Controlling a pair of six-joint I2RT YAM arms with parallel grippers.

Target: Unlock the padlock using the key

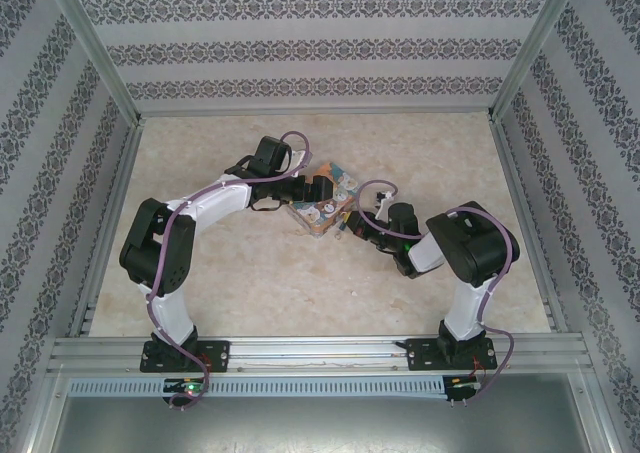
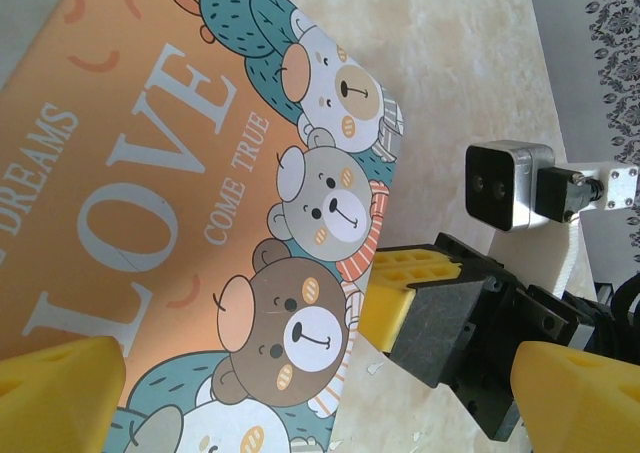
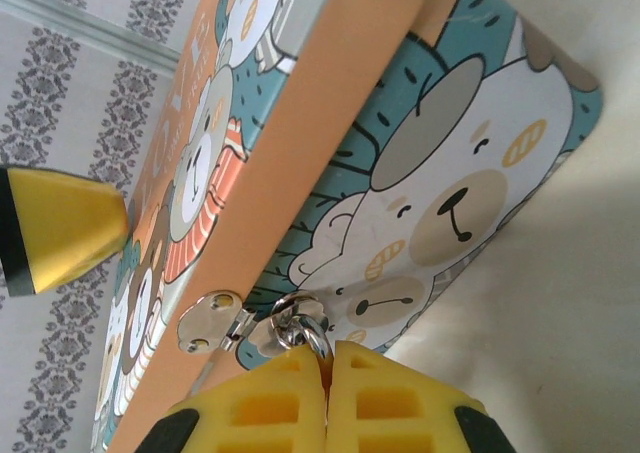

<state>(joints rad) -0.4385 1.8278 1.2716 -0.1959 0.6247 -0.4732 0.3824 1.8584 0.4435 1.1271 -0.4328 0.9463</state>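
Our right claw pinches shut on the tiny padlock with thin silvery shackle, hung on the hasp of the orange-and-teal rectangular bear tin, six o'clock in the right wrist view; our left claw gapes open over the lid. We judge the lock not yet opened, and we cannot make out the key

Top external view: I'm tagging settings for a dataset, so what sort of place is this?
Probably a lab robot test cell: an aluminium frame boxes in the marble-look table, wallpapered panels form its walls, and the left arm and right arm are bolted to a rail at the near edge.
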